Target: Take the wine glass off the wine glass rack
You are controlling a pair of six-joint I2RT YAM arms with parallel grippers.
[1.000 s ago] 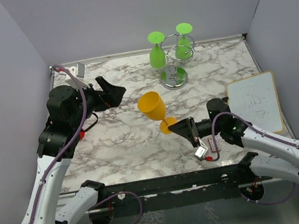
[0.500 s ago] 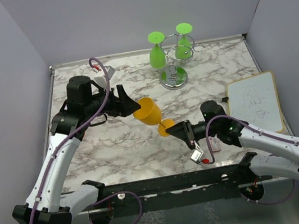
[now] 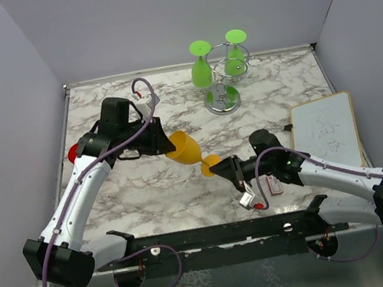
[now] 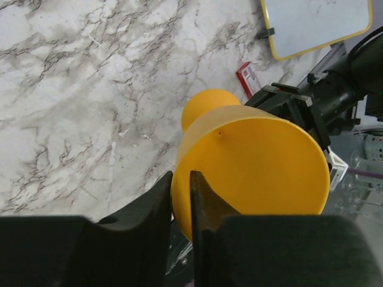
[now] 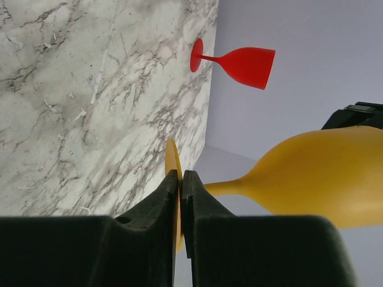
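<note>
while both arms met over the middle of the table, the yellow wine glass (image 3: 185,150) was off the wine glass rack (image 3: 223,99) and well apart from it, tipped on its side in the air between the two grippers. glass was opaque yellow-orange plastic: wide bowl, short stem, flat round foot. left gripper (image 3: 164,142) pinched the bowl's rim, one finger inside and one outside. right gripper (image 3: 215,166) was clamped thin on the foot disc. rack was chrome wire on a round base at the back of the table, with two green glasses (image 3: 201,69) hanging upside down from its arms. right wrist view showed the foot edge-on between the pads (image 5: 170,197), plus a red glass (image 5: 242,63) standing by the left wall, barely visible from the top. left wrist view showed a small red packet (image 4: 246,78) on the table beside the right arm. table (image 3: 148,194) was white-grey marble pattern, whiteboard (image 3: 326,131) with yellow rim at its right edge, plain pale lilac walls on three sides.
</note>
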